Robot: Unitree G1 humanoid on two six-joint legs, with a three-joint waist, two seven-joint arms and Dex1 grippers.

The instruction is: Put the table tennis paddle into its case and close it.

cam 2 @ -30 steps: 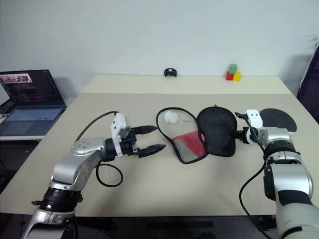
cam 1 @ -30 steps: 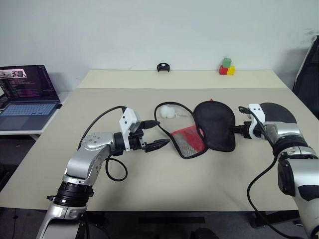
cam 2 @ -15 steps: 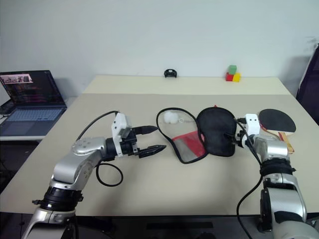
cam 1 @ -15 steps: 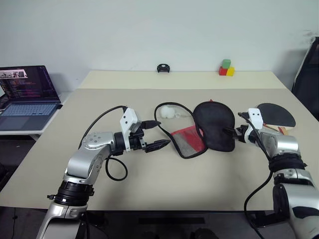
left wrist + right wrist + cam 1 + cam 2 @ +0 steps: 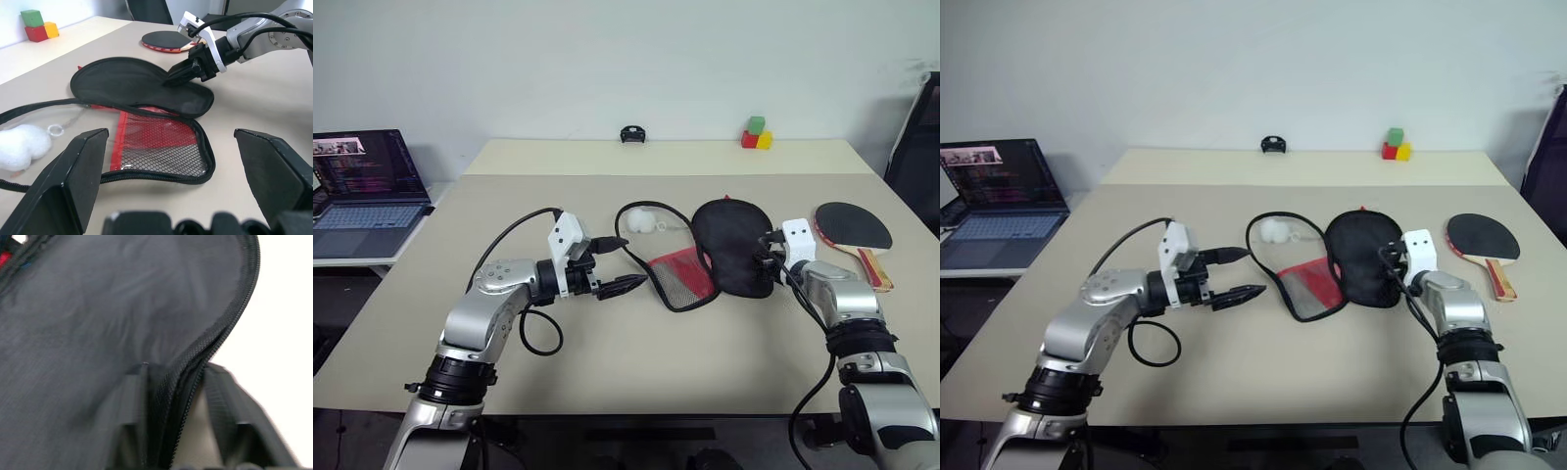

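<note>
The case (image 5: pixel 710 257) lies unzipped and spread flat mid-table, its black flap to the right, its red mesh half to the left, with bare tabletop (image 5: pixel 636 362) on the near side. The right gripper (image 5: pixel 177 76) pinches the flap's zippered right edge between its fingers, while the left gripper (image 5: pixel 625 262) hangs just left of the mesh half, fingers spread wide and touching nothing. The table tennis paddle (image 5: pixel 854 228) lies flat near the table's right edge, right of the right gripper and apart from the case.
</note>
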